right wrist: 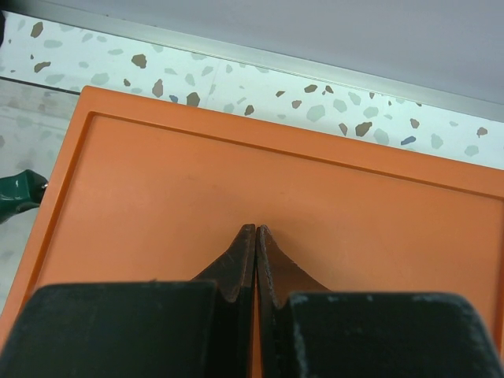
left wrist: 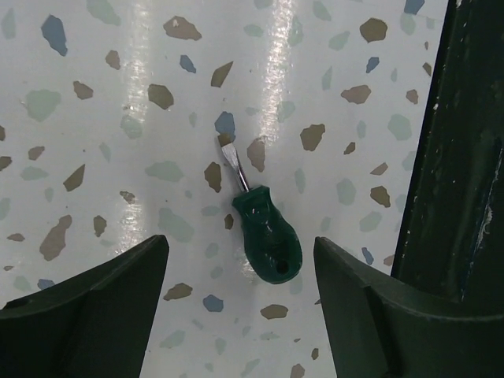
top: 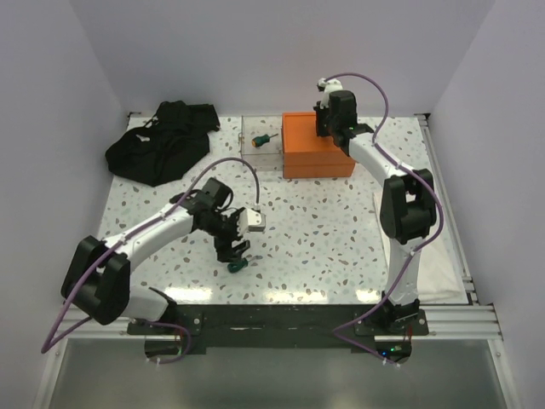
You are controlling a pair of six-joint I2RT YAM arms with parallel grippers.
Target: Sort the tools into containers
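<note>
Two screwdrivers are in view. The stubby green screwdriver point(left wrist: 268, 236) lies on the speckled worktop point(top: 341, 230) near the front edge. It is between the fingers of the left claw point(top: 232, 253), which stand wide apart and do not touch it. The other screwdriver point(top: 264, 139) lies inside the one clear bin point(top: 249, 155), just beside the one orange box point(top: 317, 158). The left arm is bent low. The right arm reaches far, and the right claw point(right wrist: 257, 232) is pressed together, empty, above the box's flat top. One black cloth heap point(top: 162, 141) lies far left.
</note>
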